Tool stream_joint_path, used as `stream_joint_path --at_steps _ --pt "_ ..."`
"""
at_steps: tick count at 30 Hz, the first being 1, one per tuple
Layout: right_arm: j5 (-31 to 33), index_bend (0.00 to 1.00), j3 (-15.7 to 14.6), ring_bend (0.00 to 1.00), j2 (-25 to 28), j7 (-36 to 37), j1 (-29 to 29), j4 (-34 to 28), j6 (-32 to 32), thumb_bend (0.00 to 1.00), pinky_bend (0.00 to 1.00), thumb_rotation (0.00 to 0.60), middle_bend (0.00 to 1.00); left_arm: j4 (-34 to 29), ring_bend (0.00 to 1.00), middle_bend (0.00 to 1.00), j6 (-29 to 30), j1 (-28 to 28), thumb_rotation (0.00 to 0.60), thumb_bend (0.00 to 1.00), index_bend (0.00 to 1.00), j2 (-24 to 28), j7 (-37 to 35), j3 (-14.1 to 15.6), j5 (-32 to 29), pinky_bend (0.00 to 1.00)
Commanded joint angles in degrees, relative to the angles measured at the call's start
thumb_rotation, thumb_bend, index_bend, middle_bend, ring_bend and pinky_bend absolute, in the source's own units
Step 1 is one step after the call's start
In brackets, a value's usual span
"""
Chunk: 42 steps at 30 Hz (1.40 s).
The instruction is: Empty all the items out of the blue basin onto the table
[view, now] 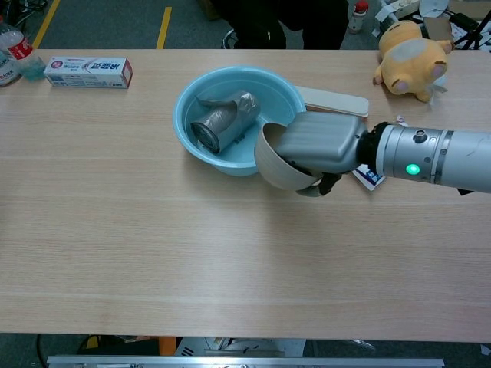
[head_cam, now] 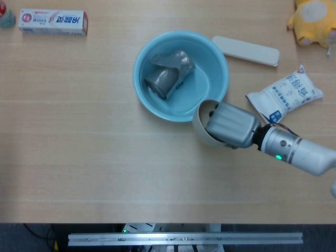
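Note:
The blue basin stands at the table's middle back. Inside it lies a grey roll on its side. My right hand grips a beige bowl, held tilted above the table just outside the basin's near right rim. Most of the bowl is covered by the hand in the head view. My left hand shows in neither view.
A toothpaste box lies at the far left. A white flat case, a white and blue packet and a yellow plush toy sit at the right. A bottle stands far left.

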Motion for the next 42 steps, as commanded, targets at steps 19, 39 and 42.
stream_joint_path --at_steps 19,39,42 --pt "-1.9 0.17 -2.9 0.25 1.4 -4.0 -1.4 0.5 -3.6 0.13 0.43 0.600 0.31 -0.1 0.25 0.28 -0.6 -0.5 0.600 0.22 0.29 -0.2 0.2 0.0 0.0 0.21" --pt "13.2 0.17 10.7 0.24 -3.2 -3.0 4.3 6.3 -4.1 0.08 0.42 0.600 0.30 0.4 0.25 0.28 -0.1 -0.4 0.600 0.22 0.29 0.1 -0.7 0.0 0.1 0.20" --pt "17.5 0.17 11.4 0.24 -6.8 -6.1 6.2 10.6 -5.4 0.06 0.42 0.600 0.30 0.4 0.25 0.28 0.2 -0.2 0.600 0.22 0.29 0.4 -0.8 0.0 0.2 0.20"
